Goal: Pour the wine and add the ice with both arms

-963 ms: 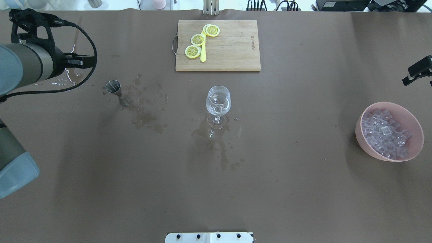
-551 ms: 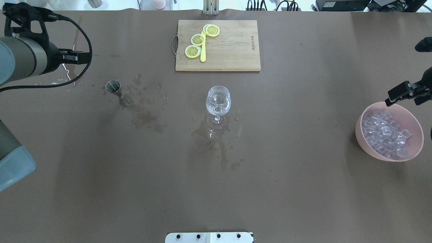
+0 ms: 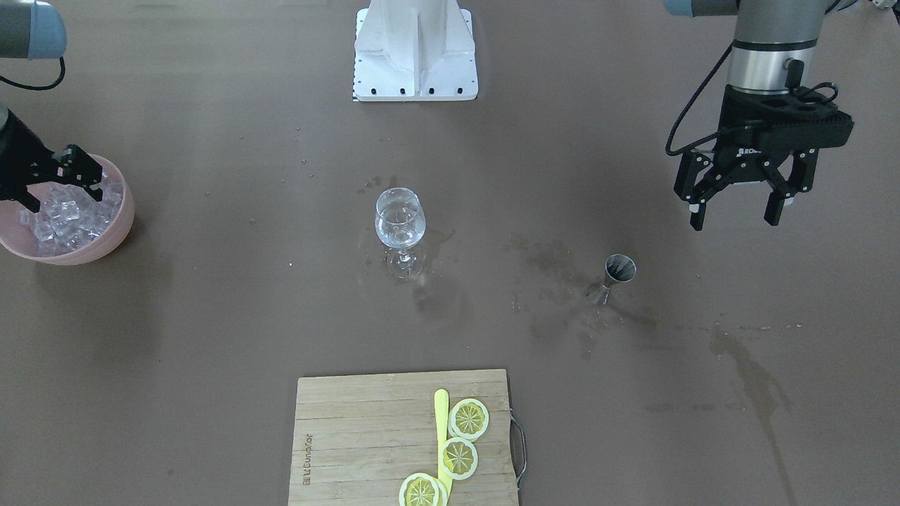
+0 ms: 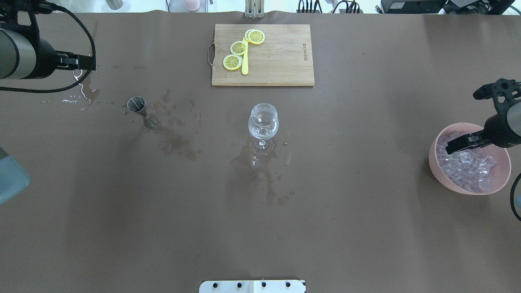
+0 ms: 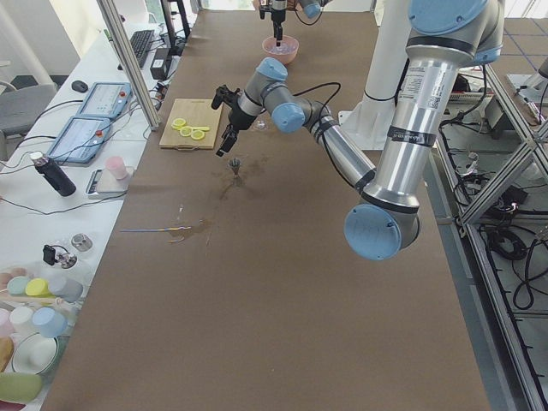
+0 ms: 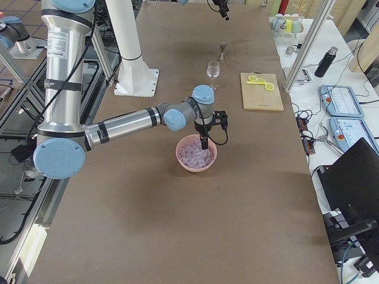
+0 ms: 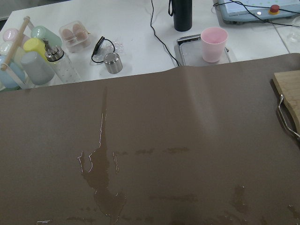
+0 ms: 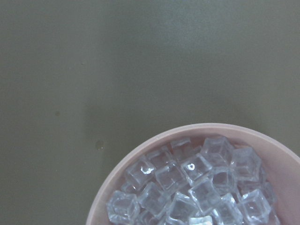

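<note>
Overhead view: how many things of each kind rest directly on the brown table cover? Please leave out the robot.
Wine glass: 1
Metal measuring cup: 1
Pink bowl: 1
Wooden board: 1
Total: 4

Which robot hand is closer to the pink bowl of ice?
Right. The right gripper hangs over the pink bowl; the left gripper is far off, beyond the glass.

Readable txt: none for sure.
Cutting board: burnt-in brand mark by one short edge, too blurred; left gripper: white logo, illegible.
</note>
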### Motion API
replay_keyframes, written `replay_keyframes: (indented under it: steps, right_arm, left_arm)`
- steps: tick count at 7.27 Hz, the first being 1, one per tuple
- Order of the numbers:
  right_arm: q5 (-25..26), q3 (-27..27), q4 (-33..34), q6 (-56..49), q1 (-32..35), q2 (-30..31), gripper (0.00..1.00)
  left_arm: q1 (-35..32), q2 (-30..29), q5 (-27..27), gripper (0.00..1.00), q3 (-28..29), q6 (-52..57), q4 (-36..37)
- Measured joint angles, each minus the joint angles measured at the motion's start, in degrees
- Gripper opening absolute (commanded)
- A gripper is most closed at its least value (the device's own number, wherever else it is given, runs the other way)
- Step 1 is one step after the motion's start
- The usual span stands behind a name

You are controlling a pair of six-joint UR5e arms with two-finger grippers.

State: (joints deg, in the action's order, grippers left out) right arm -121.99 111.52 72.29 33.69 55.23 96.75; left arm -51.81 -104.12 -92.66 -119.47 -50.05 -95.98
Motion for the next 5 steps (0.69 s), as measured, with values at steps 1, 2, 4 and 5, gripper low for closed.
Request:
replay_keyframes:
  steps: [1,2,4,5]
  right_arm:
    - [1.2,-0.4,-0.2,-1.8,-0.9,0.0,0.99]
    - [1.8,-0.9,-0.2,-3.8,-1.2,0.2,0.99]
    - [3.1,-1.5,0.0,-5.8,-1.5,0.3,0.89]
    - [3.9,-1.8,0.2,-6.2,-1.7,0.4,0.85]
  left_arm:
    - [0.0,-0.1,-0.2,0.98,0.2,0.0,0.0]
    - [0.0,-0.2,-0.2,0.98,0.2,0.0,0.0]
    - [0.0,-0.2,-0.3,0.98,0.3,0.0,0.0]
    - [0.0,-0.2,-0.3,0.98,0.4,0.0,-0.1]
